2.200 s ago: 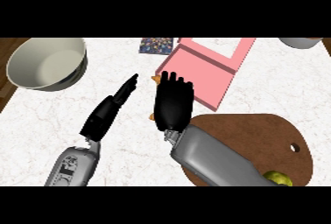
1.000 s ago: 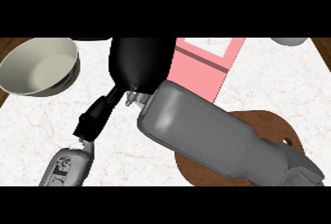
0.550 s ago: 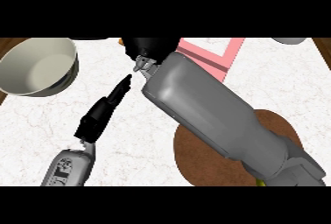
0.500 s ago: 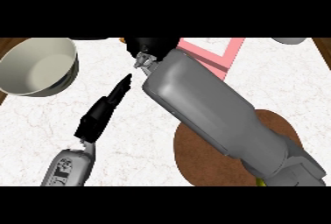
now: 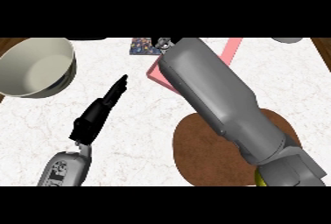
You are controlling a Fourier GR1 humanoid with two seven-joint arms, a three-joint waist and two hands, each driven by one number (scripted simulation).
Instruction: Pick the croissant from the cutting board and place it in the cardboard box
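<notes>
At the bench's (image 5: 142, 131) near edge lies the brown cutting board (image 5: 207, 153), toward the right corner, with the right forearm (image 5: 220, 105) crossing above it. Something yellow-green (image 5: 260, 179) peeks out under that forearm at the board's near rim; too little shows to name it. No croissant can be seen on the bare part of the board.

Toward the near left, the left hand (image 5: 100, 113) rests on edge, fingers straight and relaxed, holding nothing.

Further back, the pink cardboard box (image 5: 158, 74) shows beside the right forearm, mostly hidden by it. The right hand lies past the top of the view, so whether it is clenched or carrying the croissant cannot be told; likely the croissant is either in that hand or already in the box, behind the arm.

At the far left corner stands a pale bowl (image 5: 35, 65); a small printed packet (image 5: 143, 46) lies at the far edge.

To do the placing well, the hand should come over the box's inside, lower, and only then release
</notes>
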